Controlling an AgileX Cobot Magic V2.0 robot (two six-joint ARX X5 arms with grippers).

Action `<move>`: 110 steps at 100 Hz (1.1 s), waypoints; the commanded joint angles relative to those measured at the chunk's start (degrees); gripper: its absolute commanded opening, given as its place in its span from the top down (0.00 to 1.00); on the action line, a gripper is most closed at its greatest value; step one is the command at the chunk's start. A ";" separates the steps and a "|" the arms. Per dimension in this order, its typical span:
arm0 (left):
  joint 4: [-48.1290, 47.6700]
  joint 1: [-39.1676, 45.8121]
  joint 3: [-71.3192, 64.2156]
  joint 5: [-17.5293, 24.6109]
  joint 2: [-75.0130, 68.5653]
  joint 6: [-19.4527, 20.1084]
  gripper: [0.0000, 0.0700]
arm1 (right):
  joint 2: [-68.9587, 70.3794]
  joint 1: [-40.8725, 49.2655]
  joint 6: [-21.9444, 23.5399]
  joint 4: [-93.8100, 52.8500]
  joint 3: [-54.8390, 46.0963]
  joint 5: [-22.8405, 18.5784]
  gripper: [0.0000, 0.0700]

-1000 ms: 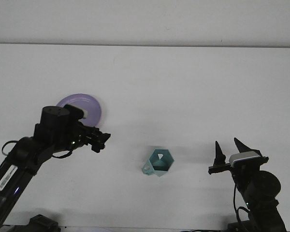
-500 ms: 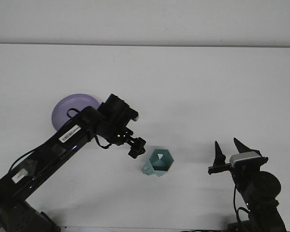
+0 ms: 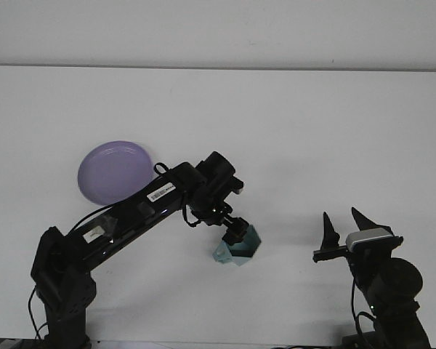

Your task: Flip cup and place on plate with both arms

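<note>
Across the white worktop [image 3: 291,123], left arm extended diagonally, its end effector [image 3: 236,234] at the teal cup [image 3: 241,249], grip indiscernible. Purple plate [image 3: 115,171] lies far left. Right end effector [image 3: 346,226] parked, fingers spread.

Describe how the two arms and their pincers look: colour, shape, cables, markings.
Both arms are black. The left arm has long boxy links with white labels on them and thin black cables looping near its wrist; its pincer is small and dark. The right pincer has two pointed black fingers above a grey-white block, with a round black joint and a cable below.
</note>
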 commanded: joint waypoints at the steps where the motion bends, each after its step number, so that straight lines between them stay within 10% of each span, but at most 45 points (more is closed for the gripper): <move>1: 0.13 -1.03 1.31 0.04 1.90 0.04 0.27 | 0.02 0.00 0.76 0.81 0.33 0.09 0.41; 27: -0.26 -2.08 1.31 0.02 4.79 0.39 0.32 | 0.02 0.00 0.76 0.81 0.33 0.09 0.41; 49: -2.73 -2.45 1.31 -0.02 5.29 3.56 1.00 | 0.02 0.00 0.74 0.81 0.33 0.11 0.41; 110: -14.84 6.60 16.02 -5.51 3.78 4.85 0.98 | 0.07 0.00 0.74 0.74 0.33 0.15 0.41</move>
